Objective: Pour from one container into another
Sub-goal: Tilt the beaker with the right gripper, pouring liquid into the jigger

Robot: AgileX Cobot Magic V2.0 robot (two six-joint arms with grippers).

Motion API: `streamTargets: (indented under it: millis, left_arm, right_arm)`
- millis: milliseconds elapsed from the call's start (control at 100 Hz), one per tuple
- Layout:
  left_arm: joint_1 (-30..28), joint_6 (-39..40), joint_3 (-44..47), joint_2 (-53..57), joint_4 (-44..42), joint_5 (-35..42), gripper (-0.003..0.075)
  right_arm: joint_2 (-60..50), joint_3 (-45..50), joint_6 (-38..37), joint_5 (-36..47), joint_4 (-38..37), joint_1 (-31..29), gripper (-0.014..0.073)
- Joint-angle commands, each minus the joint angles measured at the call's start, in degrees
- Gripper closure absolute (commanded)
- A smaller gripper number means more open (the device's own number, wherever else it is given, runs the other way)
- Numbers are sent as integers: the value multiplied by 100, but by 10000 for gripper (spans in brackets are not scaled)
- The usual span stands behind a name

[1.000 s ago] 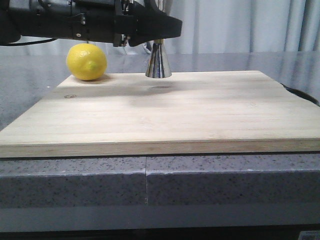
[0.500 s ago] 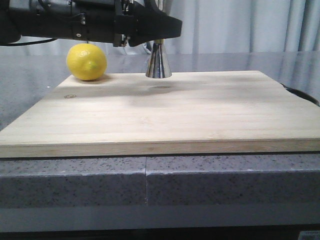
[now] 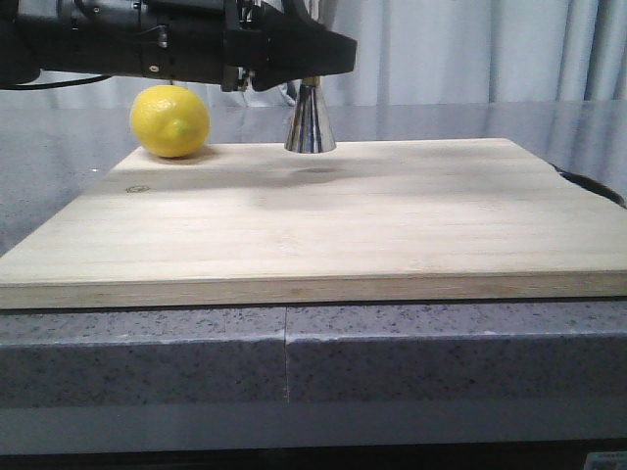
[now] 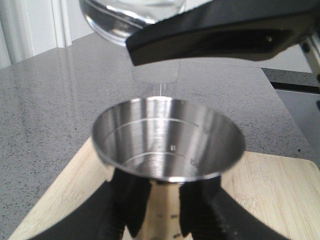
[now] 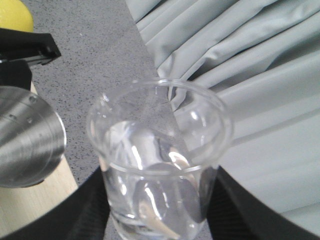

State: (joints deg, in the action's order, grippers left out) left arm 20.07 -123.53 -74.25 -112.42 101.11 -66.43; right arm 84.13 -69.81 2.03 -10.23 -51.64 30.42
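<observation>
The steel jigger (image 3: 311, 125) is held just above the wooden board (image 3: 323, 225) near its far edge. Its upper cup (image 4: 167, 142) opens wide in the left wrist view. My left gripper (image 4: 162, 212) is shut on the jigger's narrow waist; in the front view this gripper (image 3: 312, 61) hides the jigger's waist. My right gripper (image 5: 160, 202) is shut on the clear glass beaker (image 5: 160, 145), which seems to hold clear liquid. The beaker (image 4: 127, 17) hangs just above and behind the jigger's cup, and the jigger (image 5: 25, 145) lies close beside it in the right wrist view.
A yellow lemon (image 3: 169, 120) sits on the board's far left corner, next to the jigger. The board lies on a grey speckled counter (image 3: 441, 352). Pale curtains (image 3: 470, 49) hang behind. A dark cable (image 3: 593, 186) runs by the board's right edge.
</observation>
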Motion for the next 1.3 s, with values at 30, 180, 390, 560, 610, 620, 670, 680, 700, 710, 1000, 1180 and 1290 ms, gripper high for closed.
streamTargets:
  millis: [30, 180, 390, 560, 610, 620, 670, 680, 700, 710, 1000, 1180, 1290]
  left_arm:
    - [39, 40, -174, 283, 494, -643, 483]
    - [39, 40, -174, 283, 494, -643, 483]
    - [39, 40, -174, 283, 494, -643, 483]
    - [39, 40, -174, 283, 494, -643, 483]
    - [39, 40, -174, 283, 494, -643, 483]
    - [39, 40, -174, 283, 494, -643, 483]
    - [39, 40, -174, 283, 494, -643, 483]
    - [39, 40, -174, 283, 494, -643, 483]
    - [39, 40, -174, 283, 494, -643, 483]
    - [39, 40, -174, 283, 494, -643, 483]
    - [39, 40, -174, 283, 494, -643, 483]
    - [39, 40, -174, 283, 494, -643, 483]
    - [39, 40, -174, 283, 494, -643, 483]
  right_arm:
    - [-185, -214, 17, 322, -276, 1, 316]
    - [-185, -214, 17, 322, -529, 1, 316]
    - [-185, -214, 17, 311, -917, 1, 316]
    - [-185, -214, 17, 300, -1195, 1, 316]
    - [-185, -214, 17, 302, -1264, 1, 316]
    - [-185, -214, 17, 302, -1275, 1, 316]
    - [-185, -214, 17, 302, -1318, 1, 316]
    - [-185, -214, 17, 302, -1323, 1, 316]
    - [-185, -214, 17, 302, -1332, 1, 316]
    - [-185, -214, 17, 302, -1332, 1, 316]
    - [-195, -214, 17, 334, -1670, 1, 316]
    - [-195, -214, 17, 334, -1866, 1, 316]
    - [-195, -214, 17, 348, -1999, 1, 316]
